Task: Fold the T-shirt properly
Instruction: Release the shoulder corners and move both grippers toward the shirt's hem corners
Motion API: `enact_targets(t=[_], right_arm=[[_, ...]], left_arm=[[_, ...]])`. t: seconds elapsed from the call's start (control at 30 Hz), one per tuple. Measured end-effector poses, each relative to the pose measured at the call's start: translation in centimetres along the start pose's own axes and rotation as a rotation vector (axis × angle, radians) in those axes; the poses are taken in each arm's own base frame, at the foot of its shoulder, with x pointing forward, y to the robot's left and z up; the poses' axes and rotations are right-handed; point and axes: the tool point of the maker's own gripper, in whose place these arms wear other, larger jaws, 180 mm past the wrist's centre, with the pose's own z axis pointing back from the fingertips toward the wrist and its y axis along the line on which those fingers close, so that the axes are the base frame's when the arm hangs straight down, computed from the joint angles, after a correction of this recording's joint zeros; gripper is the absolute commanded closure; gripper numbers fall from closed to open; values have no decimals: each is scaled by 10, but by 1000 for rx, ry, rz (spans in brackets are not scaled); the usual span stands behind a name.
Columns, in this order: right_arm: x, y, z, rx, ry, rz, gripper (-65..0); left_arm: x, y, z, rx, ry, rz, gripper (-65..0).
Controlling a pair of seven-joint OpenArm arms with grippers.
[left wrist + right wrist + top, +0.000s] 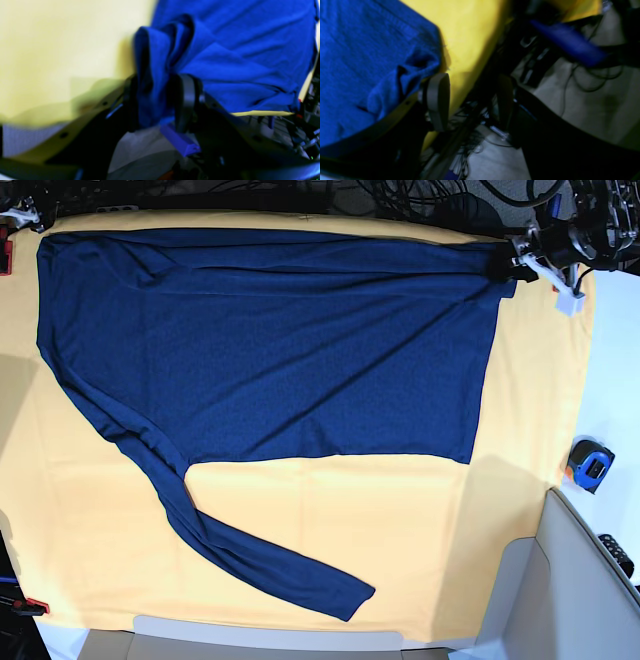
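The left hand has a bunched fold of the T-shirt between its fingers, the cloth hanging through the gap, at the shirt's corner on the right in the base view; whether it pinches or merely straddles the fold I cannot tell; the right hand stands open just off the shirt's crumpled edge, nothing between its fingers; the T-shirt lies spread flat on the yellow cloth covering the table, one long sleeve trailing diagonally below the body; a blue tape measure sits beyond the shirt's right hem, off the cloth.
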Motion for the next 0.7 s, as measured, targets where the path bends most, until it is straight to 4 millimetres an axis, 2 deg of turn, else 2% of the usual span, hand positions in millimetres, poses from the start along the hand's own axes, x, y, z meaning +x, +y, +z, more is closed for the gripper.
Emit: enact_targets(t=[0.1, 0.37, 0.43, 0.57, 0.7], right_arm=[[9, 5, 7, 6, -35, 17, -285], [22, 22, 19, 28, -88, 75, -285], [26, 26, 24, 35, -104, 85, -285], [41, 18, 35, 5, -160, 83, -285], [48, 14, 40, -5, -188, 68, -285]], left_arm=[[2, 10, 7, 31, -13, 12, -228], [3, 10, 7, 33, -18, 15, -222], [5, 11, 9, 39, -15, 7, -203], [10, 19, 15, 69, -26, 0, -153], [20, 28, 27, 93, -72, 17, -151]])
